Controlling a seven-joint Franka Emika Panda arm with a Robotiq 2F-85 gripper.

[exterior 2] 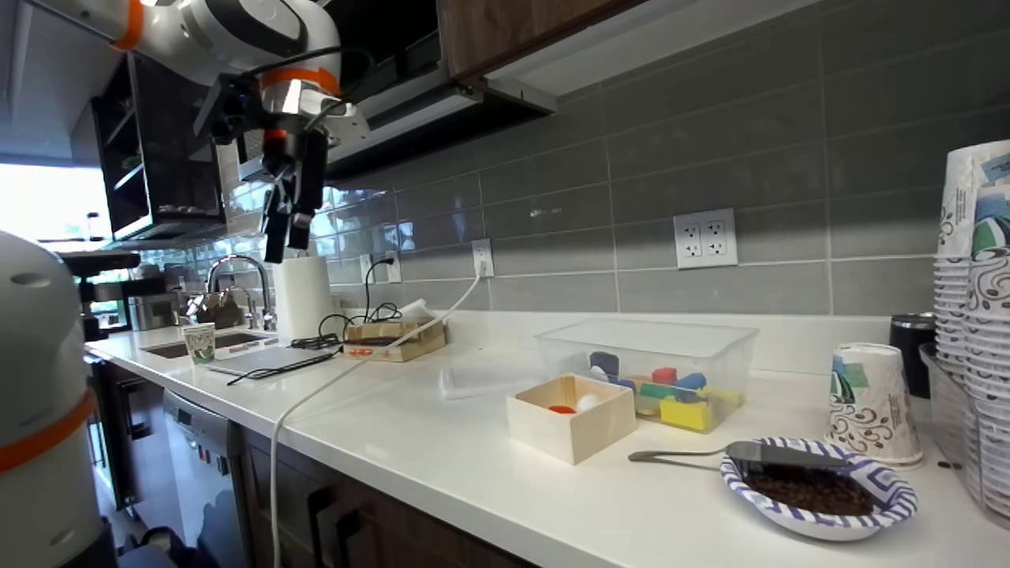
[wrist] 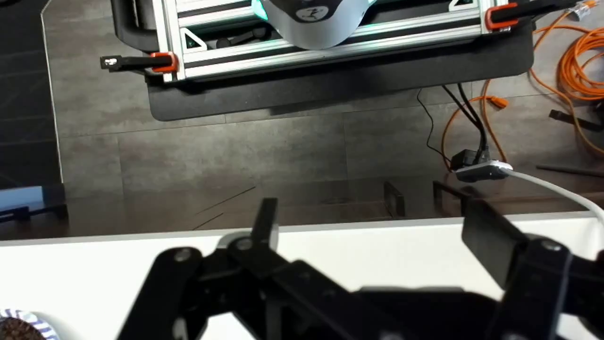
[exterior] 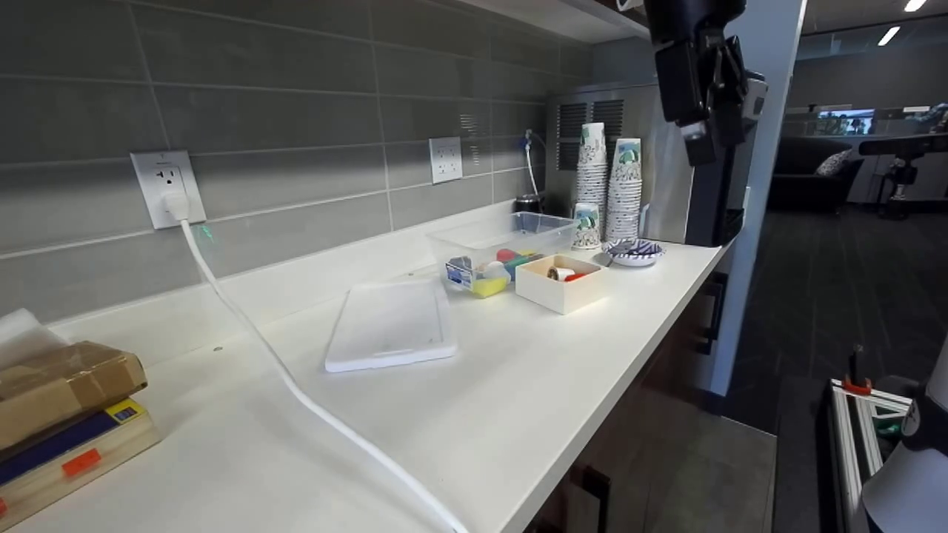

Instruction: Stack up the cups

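Observation:
In both exterior views, tall columns of nested white paper cups with greenish print (exterior: pixel 624 196) (exterior 2: pixel 996 331) stand at one end of the counter. An upside-down cup (exterior: pixel 586 228) (exterior 2: pixel 872 402) stands beside the columns; whether others are nested under it I cannot tell. In an exterior view, another printed cup (exterior 2: pixel 199 344) stands far off near the sink. My gripper (wrist: pixel 370 222) is open and empty, its fingers wide apart in the wrist view. It hangs high above the counter (exterior: pixel 511 400), well away from the cups, in both exterior views (exterior: pixel 707 144) (exterior 2: pixel 287 235). The wrist view shows no cups.
A wooden box (exterior: pixel 544 287) (exterior 2: pixel 544 430) with small items, a clear bin (exterior 2: pixel 722 355) of colourful blocks and a striped bowl (exterior 2: pixel 836 527) (wrist: pixel 45 326) with utensils stand near the cups. A flat lid (exterior: pixel 392 326) and white cable (exterior: pixel 326 414) lie on the counter. Cupboards (exterior 2: pixel 544 31) hang overhead.

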